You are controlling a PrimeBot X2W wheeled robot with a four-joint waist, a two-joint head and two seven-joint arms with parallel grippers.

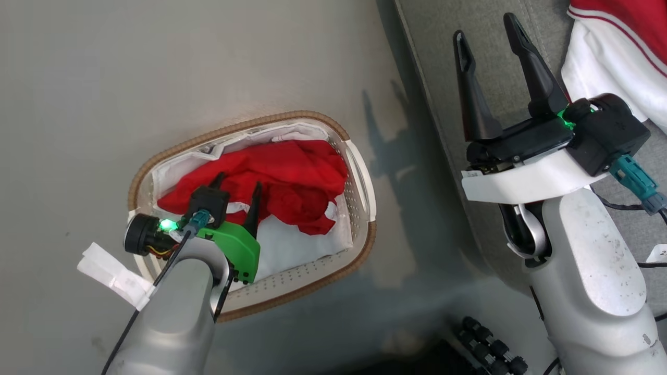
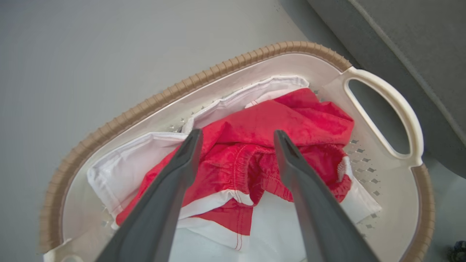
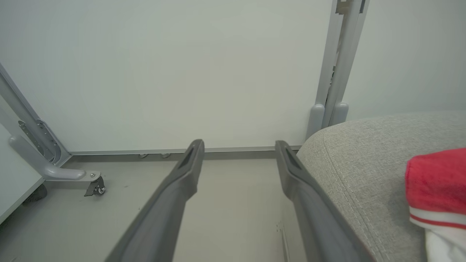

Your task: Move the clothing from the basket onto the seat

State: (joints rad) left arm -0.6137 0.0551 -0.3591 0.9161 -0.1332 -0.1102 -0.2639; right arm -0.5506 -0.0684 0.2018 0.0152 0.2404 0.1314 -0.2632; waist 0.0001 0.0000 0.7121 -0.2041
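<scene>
**Clothing [image 1: 292,177] partly in basket [image 1: 367,208], partly on seat [image 1: 432,31]**

A crumpled red garment [image 2: 276,123] with white trim is seen lying in the basket. It lies on top of the white liner [image 2: 120,171], which is bunched up along one wall. The basket is set on the grey floor [image 1: 156,78], just beside the seat's edge, with one handle turned toward the seat. A second garment [image 1: 615,57], white with a red top and a thin red stripe, is spread on the seat at the upper right of the head view. In the right wrist view it is found at the right edge, resting on the grey cushion.

The left gripper [image 2: 237,135] is held within the basket's rim, its fingers spread wide over the red garment. Nothing is clasped between them, and whether the tips touch the cloth cannot be told. The right gripper [image 1: 484,28] is held at the seat's edge, near the second garment but apart from it, its fingers likewise parted and empty. Beyond them, in the right wrist view, a pale wall [image 3: 182,72] and a grey frame leg [image 3: 47,171] on a caster [image 3: 95,187] are shown.
</scene>
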